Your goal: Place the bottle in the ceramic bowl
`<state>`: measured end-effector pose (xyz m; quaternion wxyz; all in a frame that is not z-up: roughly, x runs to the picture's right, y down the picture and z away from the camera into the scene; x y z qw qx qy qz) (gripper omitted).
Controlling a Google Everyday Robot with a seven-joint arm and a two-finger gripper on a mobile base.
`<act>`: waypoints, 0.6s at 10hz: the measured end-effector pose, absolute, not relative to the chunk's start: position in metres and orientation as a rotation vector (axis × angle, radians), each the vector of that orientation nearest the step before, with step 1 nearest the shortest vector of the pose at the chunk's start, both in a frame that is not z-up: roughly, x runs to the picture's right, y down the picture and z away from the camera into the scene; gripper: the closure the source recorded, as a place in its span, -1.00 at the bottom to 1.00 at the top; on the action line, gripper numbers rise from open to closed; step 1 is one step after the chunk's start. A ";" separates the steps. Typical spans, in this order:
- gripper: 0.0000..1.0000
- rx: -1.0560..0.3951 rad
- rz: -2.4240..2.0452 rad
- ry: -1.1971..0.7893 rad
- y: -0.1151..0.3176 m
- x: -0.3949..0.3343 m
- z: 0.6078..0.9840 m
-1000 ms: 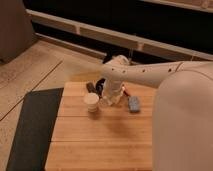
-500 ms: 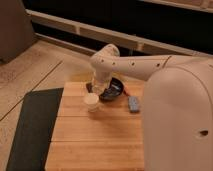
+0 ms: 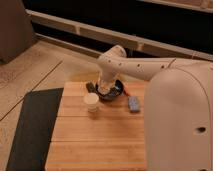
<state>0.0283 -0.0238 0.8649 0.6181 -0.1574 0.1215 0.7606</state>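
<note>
Gripper point(image 3: 103, 89) sits low over the near-left rim of the ceramic bowl point(image 3: 116, 93), the arm point(image 3: 135, 67) bent down from the right, presumably so the load drops inside rather than beside. Whether it is open or closed I cannot tell, and the bottle is hidden somewhere under the wrist. On the wooden desk point(image 3: 95, 140), a cream cup point(image 3: 91, 102) stands just left-front of the bowl, a grey-blue block point(image 3: 133, 103) to its right.

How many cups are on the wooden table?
1: a cream cup stands left-front of the dark ceramic bowl. The gripper hangs over the bowl; the arm may hide others.
</note>
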 end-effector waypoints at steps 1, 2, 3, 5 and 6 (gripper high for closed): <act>1.00 -0.366 1.742 0.279 -0.024 0.033 0.874; 1.00 -0.369 1.735 0.282 -0.023 0.035 0.882; 1.00 -0.372 1.737 0.281 -0.024 0.034 0.881; 1.00 -0.372 1.737 0.282 -0.024 0.035 0.882; 1.00 -0.372 1.737 0.282 -0.024 0.035 0.881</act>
